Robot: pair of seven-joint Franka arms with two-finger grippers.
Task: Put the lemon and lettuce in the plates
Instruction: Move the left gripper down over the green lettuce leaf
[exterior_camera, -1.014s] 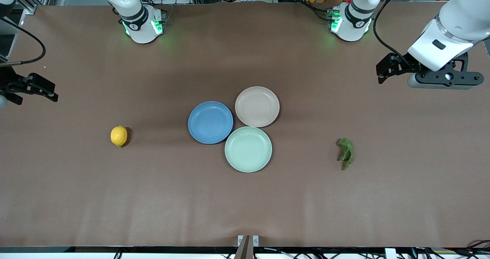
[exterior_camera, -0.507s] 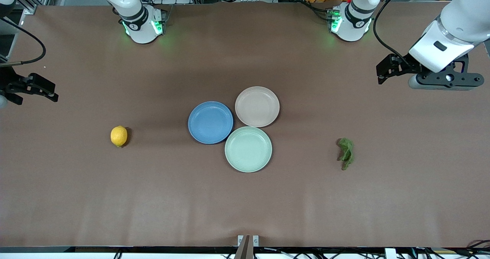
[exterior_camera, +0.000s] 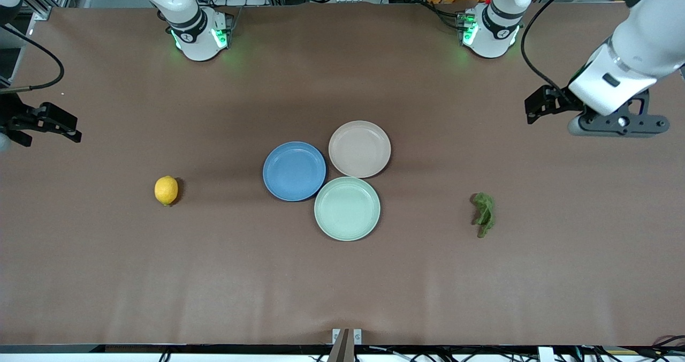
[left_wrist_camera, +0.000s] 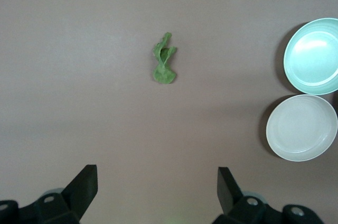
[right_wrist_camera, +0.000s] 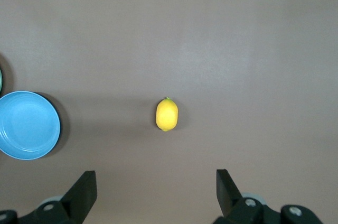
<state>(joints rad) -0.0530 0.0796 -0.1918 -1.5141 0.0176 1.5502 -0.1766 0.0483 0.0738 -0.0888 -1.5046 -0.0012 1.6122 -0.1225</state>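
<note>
The yellow lemon (exterior_camera: 166,190) lies on the table toward the right arm's end and shows in the right wrist view (right_wrist_camera: 167,114). The dark green lettuce (exterior_camera: 484,213) lies toward the left arm's end and shows in the left wrist view (left_wrist_camera: 164,66). The blue plate (exterior_camera: 294,171) and the beige-pink plate (exterior_camera: 359,149) sit empty at the table's middle. My left gripper (exterior_camera: 538,107) hangs open and empty in the air, short of the lettuce. My right gripper (exterior_camera: 64,126) hangs open and empty by the table's end, short of the lemon.
A pale mint-green plate (exterior_camera: 347,209) touches the blue and beige-pink plates, nearer to the front camera than both. It also shows in the left wrist view (left_wrist_camera: 314,55) beside the beige-pink plate (left_wrist_camera: 301,128). Brown table cloth covers the table.
My left gripper has shifted a little toward the lettuce's side of the table and its wrist has tilted. The right arm, the lemon, the lettuce and the plates have not moved.
</note>
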